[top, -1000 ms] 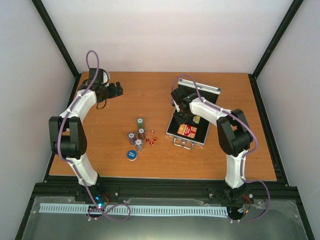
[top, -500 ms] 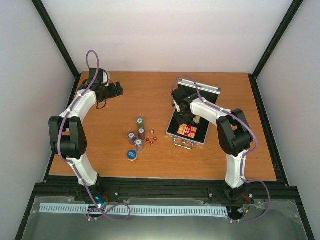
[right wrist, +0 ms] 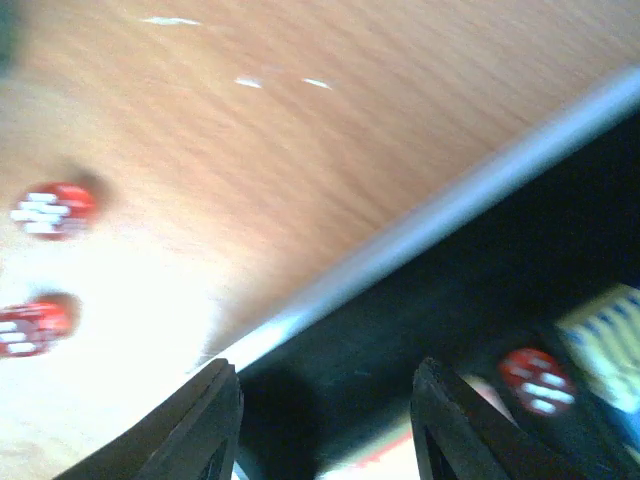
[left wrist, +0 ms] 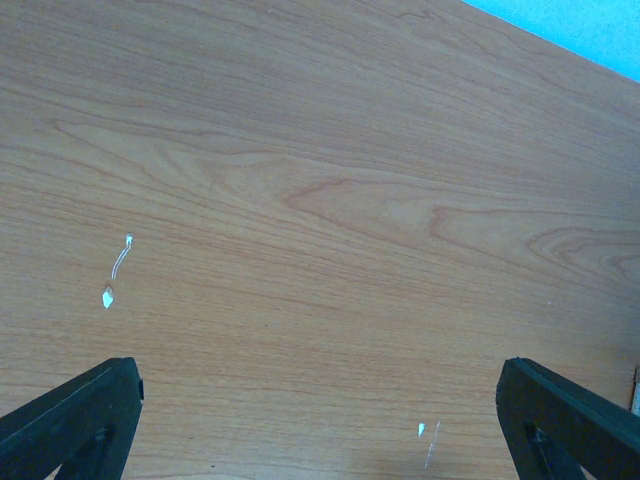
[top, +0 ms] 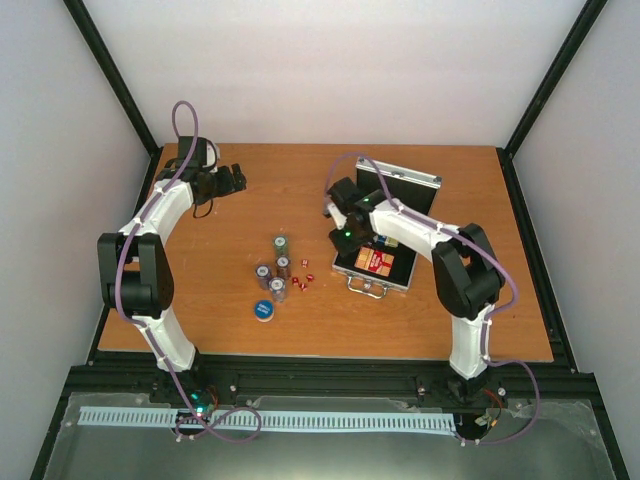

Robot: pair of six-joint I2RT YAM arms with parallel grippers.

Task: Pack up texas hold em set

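One small silver aluminium case with black lining — open on the right half of the brown wooden table, lid standing up at the far side, handle toward the near edge. Inside the base:
- one red-and-yellow card box, lying flat
- a second yellowish box just beyond it, largely hidden by the arm
- one tiny red die on the black lining

Four short poker chip stacks — upright, clustered near the middle of the table, well left of the case and outside it.

Several more tiny red dice — loose on the wood between the stacks and the case.

One round blue disc — flat on the table, just nearer than the stacks, also outside the case.

Right gripper — over the left rim of the case, fingers parted and gripping nothing. Silver edge and black lining visible in the gap. Two of the loose dice, blurred, on the wood to the left in the wrist view.

Left gripper — at the far left of the table, well apart from every piece of the set. Fingers spread wide over bare wood, gripping nothing.
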